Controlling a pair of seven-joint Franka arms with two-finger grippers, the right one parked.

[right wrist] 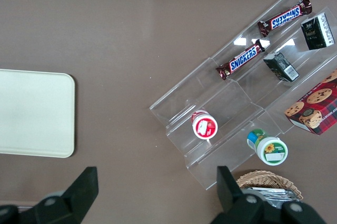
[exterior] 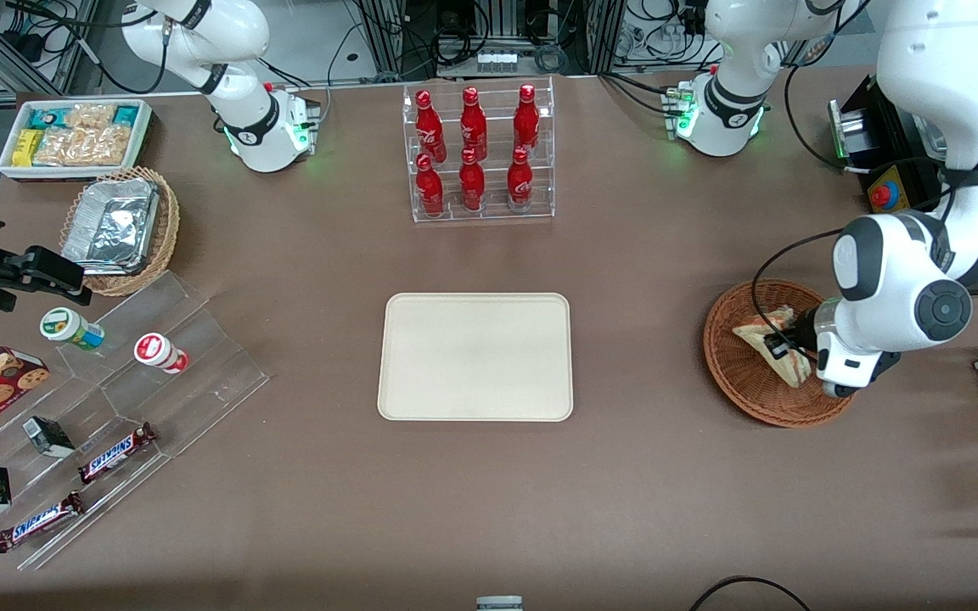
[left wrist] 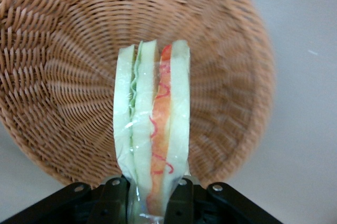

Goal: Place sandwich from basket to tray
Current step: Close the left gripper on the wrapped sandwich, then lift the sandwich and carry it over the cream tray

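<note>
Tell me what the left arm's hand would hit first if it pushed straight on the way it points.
Probably the basket. The hand is shut on the sandwich, which sticks out ahead, so the sandwich's tip would likely meet the woven floor first.

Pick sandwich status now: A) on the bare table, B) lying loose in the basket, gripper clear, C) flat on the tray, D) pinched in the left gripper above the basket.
D: the gripper is shut on the sandwich, over the basket; the tray is bare.
</note>
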